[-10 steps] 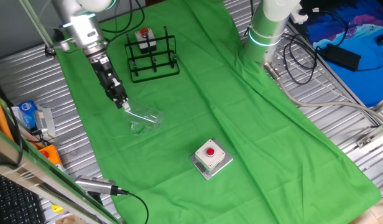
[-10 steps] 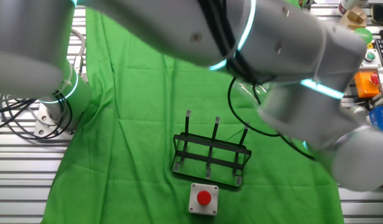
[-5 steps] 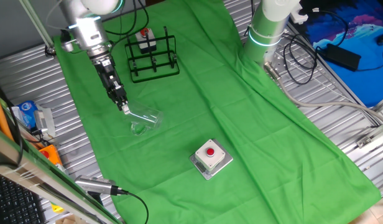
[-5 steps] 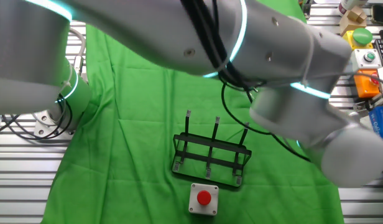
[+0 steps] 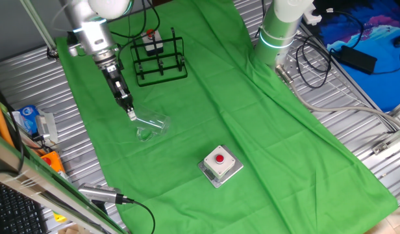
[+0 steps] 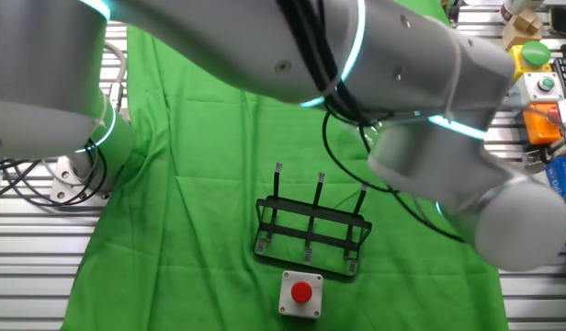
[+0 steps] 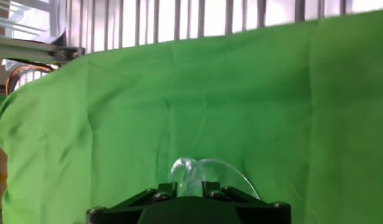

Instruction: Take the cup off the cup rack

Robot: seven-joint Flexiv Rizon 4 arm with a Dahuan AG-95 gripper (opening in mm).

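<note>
pincer (image 5: 131, 115) clenched on the glass cup's (image 5: 150, 126) rim; cup lies tilted on the green cloth (image 5: 252, 130), off the cup rack (image 5: 160, 58) and between it and the red-button box (image 5: 220, 164).

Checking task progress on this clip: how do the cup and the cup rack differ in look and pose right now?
The cup is clear glass and hard to see against the cloth; the cup rack is black wire and stands out. The cup lies tipped on its side, with the gripper at one end; the cup rack stands upright, its pegs bare, apart from the gripper. Both rest on the green cloth.
</note>
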